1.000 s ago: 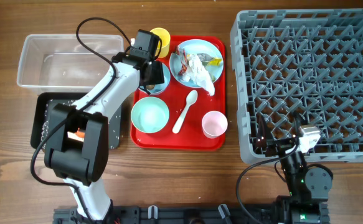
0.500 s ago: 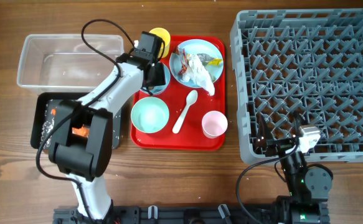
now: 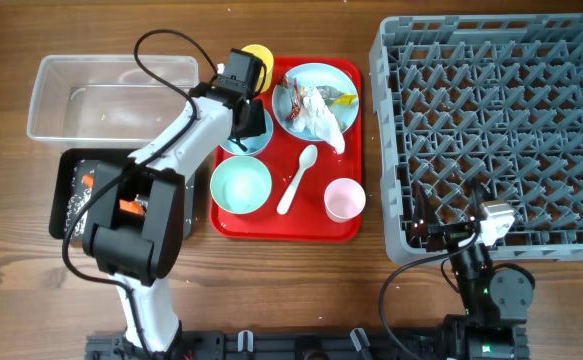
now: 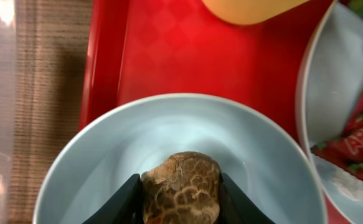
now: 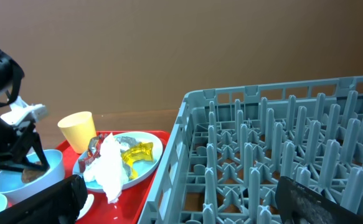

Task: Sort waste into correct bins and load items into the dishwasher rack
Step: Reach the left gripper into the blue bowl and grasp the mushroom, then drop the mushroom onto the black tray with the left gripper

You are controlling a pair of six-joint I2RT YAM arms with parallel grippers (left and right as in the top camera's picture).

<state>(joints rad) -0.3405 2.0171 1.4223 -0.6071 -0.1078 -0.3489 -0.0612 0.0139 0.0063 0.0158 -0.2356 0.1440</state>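
1. Overhead, the left arm reaches from its base at the table's near edge up and to the right, passing above the black tray (image 3: 63,205) that lies beside the clear tub (image 3: 111,95). Its wrist bends down, so the left gripper (image 3: 249,122) sits over the light blue bowl (image 3: 243,149) at the back-left corner of the red tray (image 3: 349,75), next to the yellow cup (image 3: 259,57). The plate (image 3: 286,105) with the crumpled tissue (image 3: 319,115), the mint bowl (image 3: 241,185), the spoon (image 3: 298,178) and the pink cup (image 3: 344,198) share that tray. The right arm (image 3: 476,265) is folded low by the near edge of the grey rack (image 3: 491,120), well apart from the red tray.
2. Closer in, the left wrist view shows the two fingers (image 4: 122,199) pinching the brown lump (image 4: 181,186) from both sides. The lump sits at the bottom of the light blue bowl.
3. From the right wrist, the right gripper (image 5: 178,186) has its jaws spread wide. It points level over the rack toward the back of the table.
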